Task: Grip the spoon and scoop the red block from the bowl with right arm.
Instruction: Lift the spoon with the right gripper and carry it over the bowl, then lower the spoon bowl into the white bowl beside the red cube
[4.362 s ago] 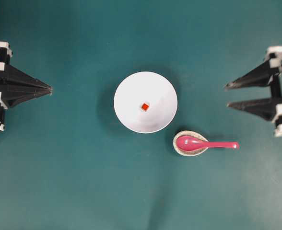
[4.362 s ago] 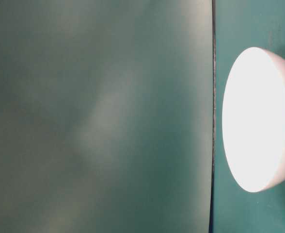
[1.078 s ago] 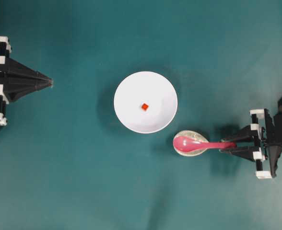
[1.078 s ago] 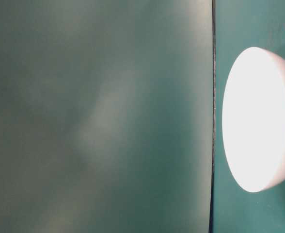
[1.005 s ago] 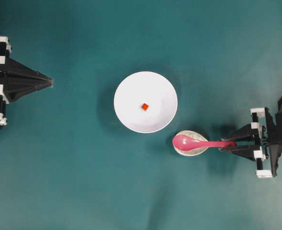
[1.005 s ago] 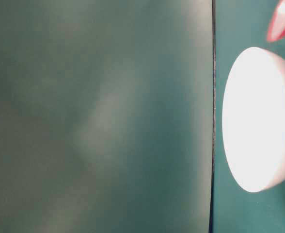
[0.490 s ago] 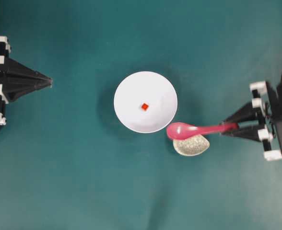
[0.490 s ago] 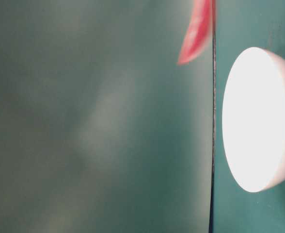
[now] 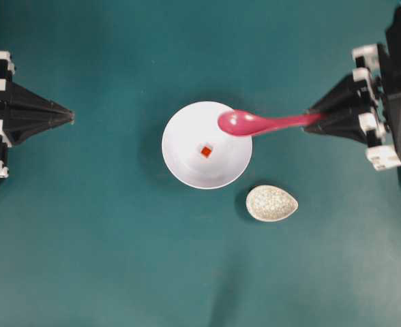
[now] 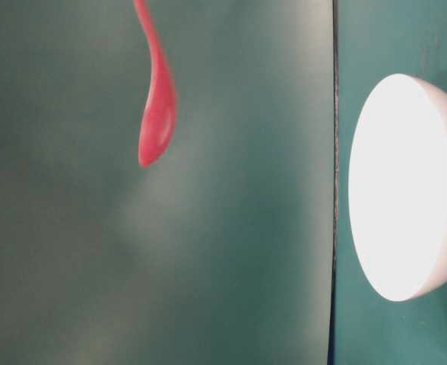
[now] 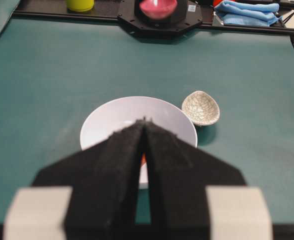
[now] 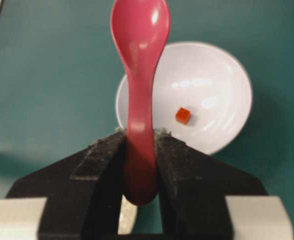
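The pink spoon (image 9: 269,123) is held in the air by its handle end, with my right gripper (image 9: 311,122) shut on it. Its scoop hangs over the upper right rim of the white bowl (image 9: 187,170). The tiny red block (image 9: 206,151) lies in the bowl's middle, below and left of the scoop. In the right wrist view the spoon (image 12: 139,60) runs straight out from the gripper (image 12: 139,134), and the block (image 12: 183,115) sits in the bowl (image 12: 222,75) to its right. From table level the spoon (image 10: 157,114) floats well clear of the bowl (image 10: 406,186). My left gripper (image 9: 69,117) rests shut at the far left.
A speckled beige egg-shaped spoon rest (image 9: 272,203) lies bare on the teal mat, lower right of the bowl. Beyond the mat's far edge in the left wrist view stand a yellow cup (image 11: 80,5) and a blue cloth (image 11: 247,12).
My right gripper has lifted the spoon off the speckled rest and carried it up and across, so the scoop now hangs over the bowl's rim. The left arm stayed put.
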Available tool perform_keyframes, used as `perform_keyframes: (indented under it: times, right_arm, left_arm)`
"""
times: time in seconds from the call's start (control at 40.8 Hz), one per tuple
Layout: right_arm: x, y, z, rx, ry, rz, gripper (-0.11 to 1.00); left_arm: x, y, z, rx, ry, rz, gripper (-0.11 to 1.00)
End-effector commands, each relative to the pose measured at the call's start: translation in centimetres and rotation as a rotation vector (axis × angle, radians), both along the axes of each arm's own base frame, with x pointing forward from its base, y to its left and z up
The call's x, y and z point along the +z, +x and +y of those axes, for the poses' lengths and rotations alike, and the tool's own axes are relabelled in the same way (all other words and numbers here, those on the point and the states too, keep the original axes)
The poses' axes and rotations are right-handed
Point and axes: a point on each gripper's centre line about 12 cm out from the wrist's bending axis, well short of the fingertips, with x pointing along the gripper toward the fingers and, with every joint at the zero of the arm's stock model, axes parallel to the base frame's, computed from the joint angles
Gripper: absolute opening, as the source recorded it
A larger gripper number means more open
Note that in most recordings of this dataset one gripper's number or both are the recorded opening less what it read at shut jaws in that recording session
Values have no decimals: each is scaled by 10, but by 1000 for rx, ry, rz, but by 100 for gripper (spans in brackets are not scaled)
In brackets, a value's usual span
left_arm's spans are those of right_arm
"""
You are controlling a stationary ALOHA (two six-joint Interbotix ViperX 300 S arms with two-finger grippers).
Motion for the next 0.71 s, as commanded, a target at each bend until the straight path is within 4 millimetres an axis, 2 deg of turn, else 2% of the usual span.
perform_keyframes:
  times: [0.0,0.196,0.294,0.417,0.515,0.686]
  right_arm:
    - [21,14,-5,-10,33,-18,24]
    - [33,43,-8,-85,259,23,24]
    - [32,55,-9,-143,420,70,24]
    - [21,70,-8,-219,622,193,24]
    - [11,76,-5,-220,651,319,24]
    - [-9,78,-1,-153,523,593,24]
  left_arm:
    - [11,2,0,1,4,-30,0]
    - [12,2,0,1,5,-34,0]
    - [11,2,0,1,5,-32,0]
    - [11,2,0,1,5,-30,0]
    - [11,2,0,1,5,-32,0]
    - [11,2,0,0,4,-31,0]
